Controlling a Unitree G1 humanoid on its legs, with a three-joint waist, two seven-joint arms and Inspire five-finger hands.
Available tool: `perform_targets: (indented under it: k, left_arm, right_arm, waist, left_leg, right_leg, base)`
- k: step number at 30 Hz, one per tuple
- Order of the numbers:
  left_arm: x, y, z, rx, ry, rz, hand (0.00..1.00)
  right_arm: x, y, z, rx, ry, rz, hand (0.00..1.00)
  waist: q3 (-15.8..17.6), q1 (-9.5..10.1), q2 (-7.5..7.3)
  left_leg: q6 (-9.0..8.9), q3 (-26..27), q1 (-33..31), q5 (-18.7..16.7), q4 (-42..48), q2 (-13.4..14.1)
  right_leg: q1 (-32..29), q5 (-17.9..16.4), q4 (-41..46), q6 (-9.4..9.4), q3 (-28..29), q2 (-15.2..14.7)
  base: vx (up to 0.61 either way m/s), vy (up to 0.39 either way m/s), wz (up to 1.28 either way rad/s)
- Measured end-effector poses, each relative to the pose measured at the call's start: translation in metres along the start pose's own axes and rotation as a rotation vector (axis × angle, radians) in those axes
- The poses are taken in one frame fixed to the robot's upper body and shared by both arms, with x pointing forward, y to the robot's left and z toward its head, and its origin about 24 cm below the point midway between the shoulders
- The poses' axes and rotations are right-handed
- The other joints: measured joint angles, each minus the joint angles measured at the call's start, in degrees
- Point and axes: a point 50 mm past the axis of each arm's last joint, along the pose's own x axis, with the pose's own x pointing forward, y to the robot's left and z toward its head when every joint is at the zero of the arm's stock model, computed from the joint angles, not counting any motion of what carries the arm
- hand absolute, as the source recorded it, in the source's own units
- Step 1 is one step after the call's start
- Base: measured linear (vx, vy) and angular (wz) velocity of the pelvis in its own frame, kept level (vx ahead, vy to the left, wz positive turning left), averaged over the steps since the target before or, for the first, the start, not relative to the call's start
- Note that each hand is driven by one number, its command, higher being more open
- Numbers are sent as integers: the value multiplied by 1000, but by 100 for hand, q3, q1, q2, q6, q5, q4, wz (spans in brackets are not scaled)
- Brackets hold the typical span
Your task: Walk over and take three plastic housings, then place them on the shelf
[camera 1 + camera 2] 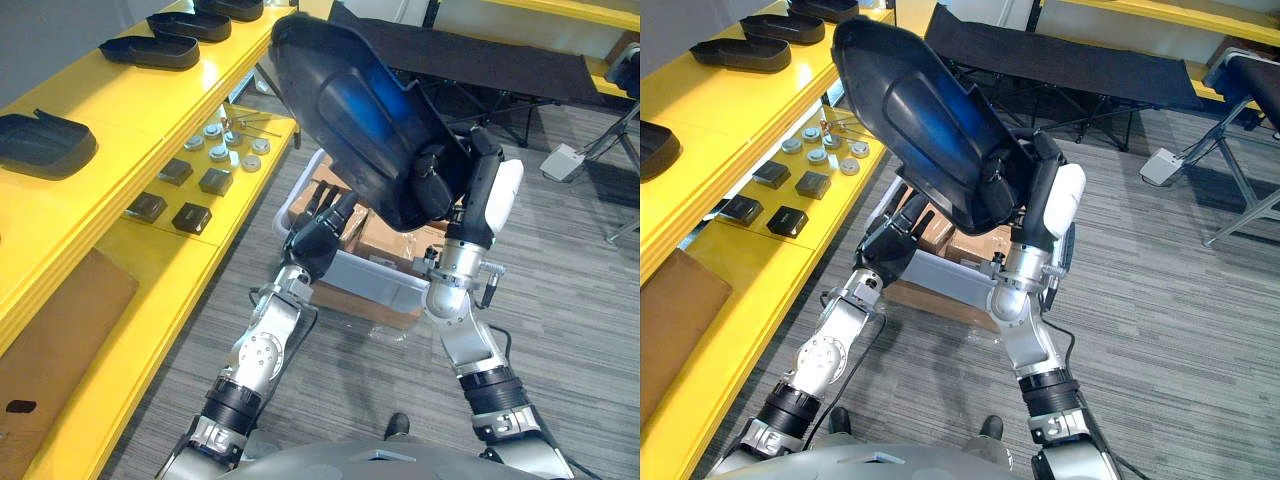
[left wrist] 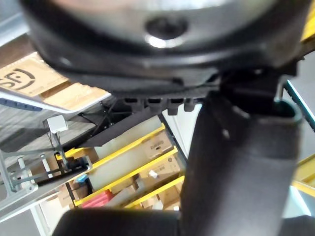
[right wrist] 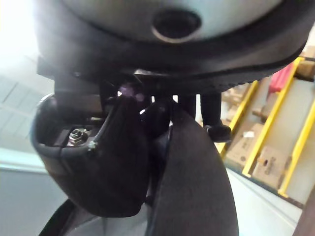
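Observation:
I hold a large black plastic housing (image 1: pixel 350 100) tilted up in front of me, its hollow inner side facing me. My right hand (image 1: pixel 445 190) is shut on its lower right edge. My left hand (image 1: pixel 318 240) reaches up from below, with open fingers and thumb just short of the lower left edge. The yellow shelf (image 1: pixel 130 100) runs along my left. Several more black housings lie on its top tier, the nearest housing (image 1: pixel 40 145) at the left edge and another housing (image 1: pixel 150 50) farther back.
The shelf's lower tier (image 1: pixel 150 290) holds small black blocks (image 1: pixel 190 217), silver discs (image 1: pixel 220 152) and a cardboard sheet (image 1: pixel 50 340). A pale bin (image 1: pixel 385 280) with cardboard boxes sits on the floor under my hands. A black folding cot (image 1: pixel 480 55) stands behind it.

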Motion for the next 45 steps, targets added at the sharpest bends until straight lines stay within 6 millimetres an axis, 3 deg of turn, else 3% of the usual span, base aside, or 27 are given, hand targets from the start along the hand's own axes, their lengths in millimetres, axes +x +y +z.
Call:
perform_targets:
  k: [7, 19, 30, 31, 40, 45]
  left_arm:
    - [1, -21, 7, -136, -61, -152, 100]
    - [-1, -22, 4, -137, 6, -217, 100]
    - [-2, -31, -7, 316, 63, -190, 100]
    - [-2, -30, -9, 344, 75, -181, 0]
    - [-6, -20, -8, 339, 57, -57, 0]
    - [-15, -5, 3, 236, -35, 62, 0]
  right_arm:
    - [-40, 18, -12, 1, 91, 146, 0]
    - [-48, 24, -9, 75, 138, 109, 0]
    - [-48, 25, -11, 107, 181, 125, 0]
    - [-48, 25, -11, 110, 179, 131, 0]
    - [-48, 30, -4, 167, 169, 159, 0]
    - [-50, 37, 19, 291, 66, 218, 0]
  waist:
    - [-120, 11, 99]
    - [-322, 13, 105]
    - [-346, 15, 119]
    - [-348, 13, 122]
    - [-464, -7, 179]
    - [-478, -11, 197]
  left_leg:
    - [-2, 4, 82, -33, -1, -6]
    - [-2, -63, 85, -39, 0, -12]
    - [-1, -69, 92, -38, 1, -14]
    - [-2, -69, 94, -38, 1, -14]
    - [-7, -54, 153, -127, 0, -32]
    - [-11, -62, 169, -158, 2, -49]
  right_leg:
    - [109, 0, -65, 1, -32, 1]
    - [183, 0, -92, 1, -109, 0]
    - [190, -1, -92, 0, -115, -1]
    - [192, 0, -92, 1, -114, -1]
    - [220, 10, -182, 17, -91, 2]
    - [260, 14, -182, 24, -92, -7]
  base:
    - [0, 0, 0]
    - [7, -2, 2]
    - [0, 0, 0]
    - [0, 0, 0]
    - [3, 0, -2]
    - [6, 1, 1]
